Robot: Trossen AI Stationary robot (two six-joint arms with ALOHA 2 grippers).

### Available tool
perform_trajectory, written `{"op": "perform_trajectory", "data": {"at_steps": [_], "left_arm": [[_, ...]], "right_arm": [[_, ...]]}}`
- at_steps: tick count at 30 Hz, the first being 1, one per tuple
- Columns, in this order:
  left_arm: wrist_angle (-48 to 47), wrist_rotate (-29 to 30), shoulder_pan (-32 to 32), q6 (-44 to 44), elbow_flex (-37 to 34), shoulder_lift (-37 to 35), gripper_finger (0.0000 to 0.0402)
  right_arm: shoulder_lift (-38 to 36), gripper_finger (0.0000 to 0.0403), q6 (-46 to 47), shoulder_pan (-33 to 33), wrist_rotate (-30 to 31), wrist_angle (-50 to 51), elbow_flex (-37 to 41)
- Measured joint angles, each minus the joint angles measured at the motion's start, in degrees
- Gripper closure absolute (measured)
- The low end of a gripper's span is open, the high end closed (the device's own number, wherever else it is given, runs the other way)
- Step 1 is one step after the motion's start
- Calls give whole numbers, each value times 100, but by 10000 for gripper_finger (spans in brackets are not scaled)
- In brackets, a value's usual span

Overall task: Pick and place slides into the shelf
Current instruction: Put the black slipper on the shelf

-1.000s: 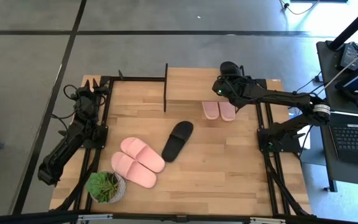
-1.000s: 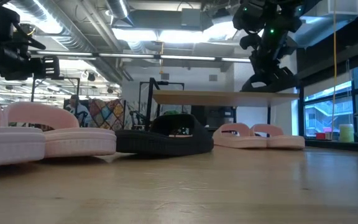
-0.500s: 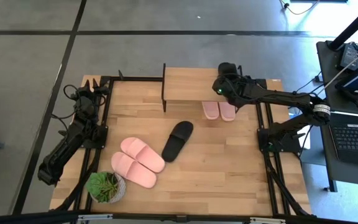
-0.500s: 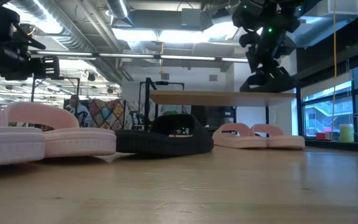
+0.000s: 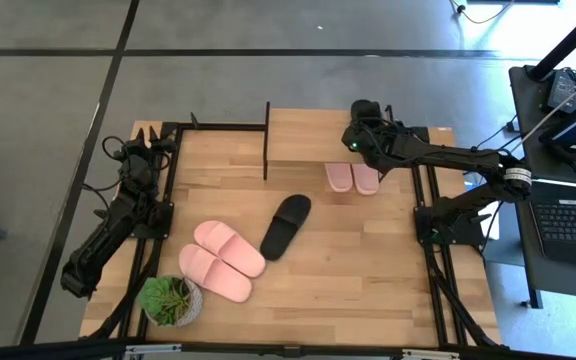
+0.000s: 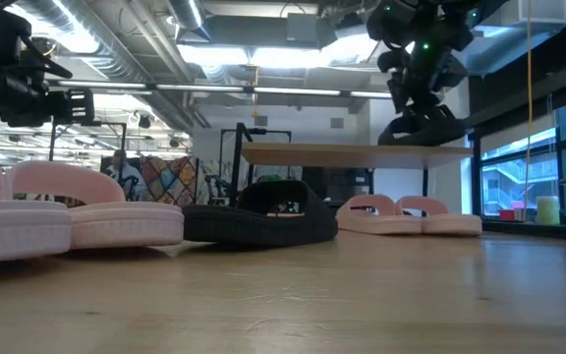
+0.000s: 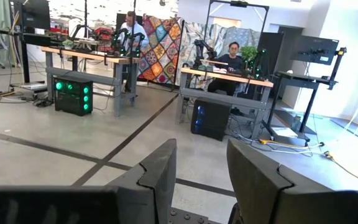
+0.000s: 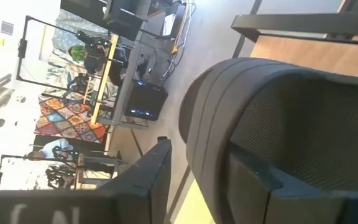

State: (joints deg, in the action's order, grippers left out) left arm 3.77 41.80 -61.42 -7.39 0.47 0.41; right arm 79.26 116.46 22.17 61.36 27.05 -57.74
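Wood planks made up the bench, the largest thing in the high view, framed by black rails. At its 12 o'clock edge stood the shelf, a light plank top on thin black legs. The right arm reached in from 3 o'clock, and the right gripper hung over the shelf's right end, open around a black slide; the right wrist view showed that slide's dark strap between the parted fingers, and the low view showed its sole just above the shelf top, tilted. The left arm lay folded along the rail at 9 o'clock, and the left gripper pointed off the bench toward the room with its fingers a narrow gap apart and nothing between them.

A second black slide lay near the bench's centre, angled toward 1 o'clock. Two pink slides lay side by side at about 8 o'clock, touching along their edges. Another pink pair sat under the shelf's right half, toes poking out toward 6 o'clock. A small plant in a pale pot stood at 7 o'clock, just beside the nearer pink slide.
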Motion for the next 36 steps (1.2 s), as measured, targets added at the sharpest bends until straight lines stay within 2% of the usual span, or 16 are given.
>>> {"op": "perform_trajectory", "data": {"at_steps": [22, 29, 36], "left_arm": [[0, 0, 0, 0, 0, 0, 267], [0, 0, 1, 0, 0, 1, 267], [2, -60, 0, -7, 0, 0, 267]], "right_arm": [[-7, 268, 173, 17, 61, 213, 0], [-7, 268, -408, 22, -14, 212, 0], [-7, 268, -565, 22, -187, 88, 0]]}}
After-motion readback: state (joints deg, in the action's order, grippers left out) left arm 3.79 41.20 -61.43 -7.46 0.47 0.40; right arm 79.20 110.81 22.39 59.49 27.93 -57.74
